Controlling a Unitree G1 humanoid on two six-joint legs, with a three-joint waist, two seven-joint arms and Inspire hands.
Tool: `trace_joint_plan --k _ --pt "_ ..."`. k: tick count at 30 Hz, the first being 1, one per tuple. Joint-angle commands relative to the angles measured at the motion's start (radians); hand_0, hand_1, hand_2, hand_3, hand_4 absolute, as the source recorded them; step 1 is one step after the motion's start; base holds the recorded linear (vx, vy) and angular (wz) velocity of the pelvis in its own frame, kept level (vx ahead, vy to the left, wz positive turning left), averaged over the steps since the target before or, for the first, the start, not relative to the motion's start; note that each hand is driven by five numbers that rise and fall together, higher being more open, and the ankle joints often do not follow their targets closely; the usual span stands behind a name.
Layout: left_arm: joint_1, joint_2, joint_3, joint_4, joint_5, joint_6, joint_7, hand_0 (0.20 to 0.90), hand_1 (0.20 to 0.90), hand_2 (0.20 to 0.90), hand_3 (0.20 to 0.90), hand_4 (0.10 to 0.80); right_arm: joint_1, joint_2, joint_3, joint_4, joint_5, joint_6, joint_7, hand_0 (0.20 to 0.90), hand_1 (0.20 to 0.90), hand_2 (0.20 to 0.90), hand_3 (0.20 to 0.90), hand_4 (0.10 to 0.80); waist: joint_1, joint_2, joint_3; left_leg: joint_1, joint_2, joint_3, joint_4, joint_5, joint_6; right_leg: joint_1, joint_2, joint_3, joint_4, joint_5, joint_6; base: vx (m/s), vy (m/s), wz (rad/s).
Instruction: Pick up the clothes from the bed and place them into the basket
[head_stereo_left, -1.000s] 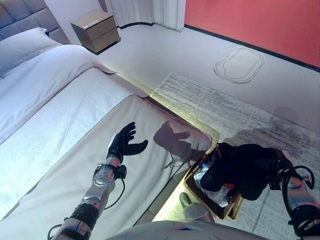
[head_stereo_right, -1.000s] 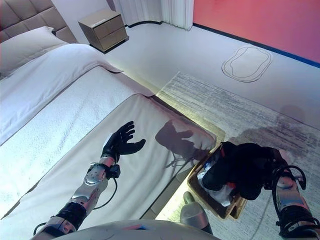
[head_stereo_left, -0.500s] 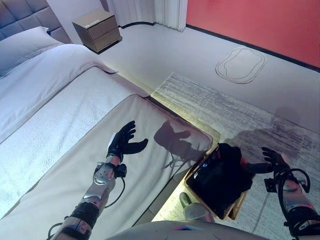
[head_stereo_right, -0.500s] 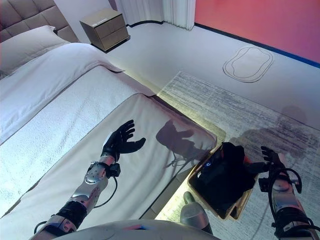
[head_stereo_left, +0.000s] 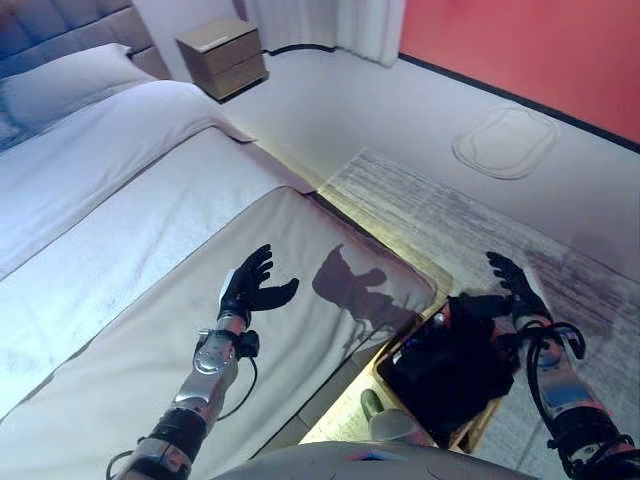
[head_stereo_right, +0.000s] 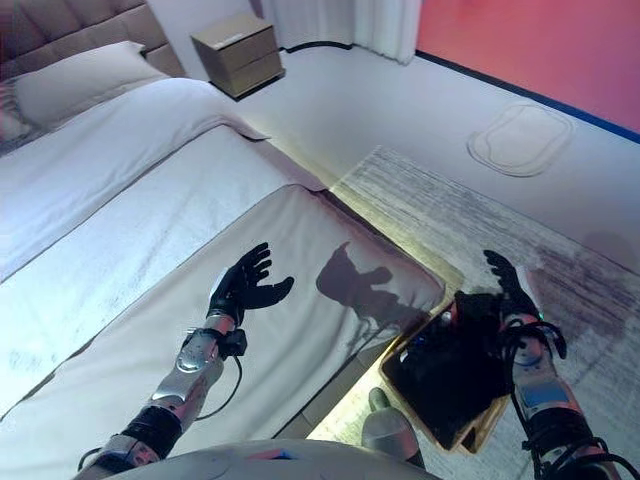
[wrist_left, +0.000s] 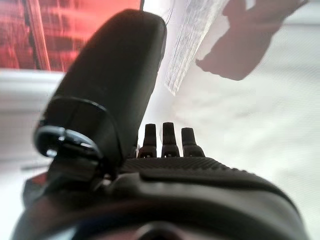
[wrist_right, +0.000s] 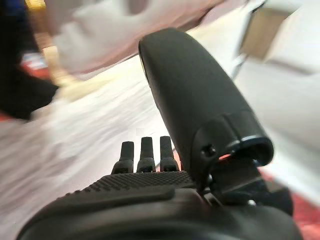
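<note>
Filling the wooden basket (head_stereo_left: 478, 428) on the floor at near right, the dark clothes (head_stereo_left: 450, 365) lie released, so the right hand (head_stereo_left: 512, 285) hovers beside them with fingers spread, while the left hand (head_stereo_left: 248, 290) waits, fingers splayed, over the bed (head_stereo_left: 120, 250).

Head stereo pair looking down on bed (head_stereo_left: 150, 260) and basket (head_stereo_left: 470, 425), wrist cameras close behind each hand.

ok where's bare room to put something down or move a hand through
Bare: the bed cover around the open left hand, and the rug between bed corner and red wall. Crowded: the basket, filled by dark clothes, with the open right hand just above it.
</note>
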Motion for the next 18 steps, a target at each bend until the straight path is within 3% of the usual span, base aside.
trace_joint_plan --k 1,10,18 --pt "-0.026 0.031 0.029 0.018 0.063 -0.117 0.024 0.900 0.900 0.900 0.900 0.800 -0.091 0.022 0.028 -0.084 -0.095 -0.109 -0.045 0.900 0.900 0.900 0.900 0.800 0.066 -0.048 -0.042 0.025 -0.034 -0.081 0.008 -0.111 0.040 -0.026 0.000 -0.031 0.043 -0.019 -0.002 0.034 -0.036 0.40" --pt "0.024 0.012 0.039 0.048 0.071 -0.110 0.042 0.900 0.900 0.900 0.900 0.800 -0.120 0.012 0.140 -0.168 -0.238 -0.124 -0.079 0.900 0.900 0.900 0.900 0.800 0.144 -0.060 -0.051 0.002 -0.034 -0.149 0.007 -0.101 0.033 0.013 -0.029 -0.133 0.018 -0.035 -0.003 0.051 -0.022 0.39" --pt "0.060 0.017 0.063 0.034 0.072 -0.068 0.018 0.900 0.900 0.900 0.900 0.800 -0.101 0.055 0.217 -0.186 -0.194 -0.074 -0.046 0.900 0.900 0.900 0.900 0.800 0.207 -0.072 -0.055 -0.015 -0.030 -0.196 0.007 -0.089 0.029 0.043 -0.045 -0.219 0.012 -0.048 0.000 0.062 -0.002 0.24"
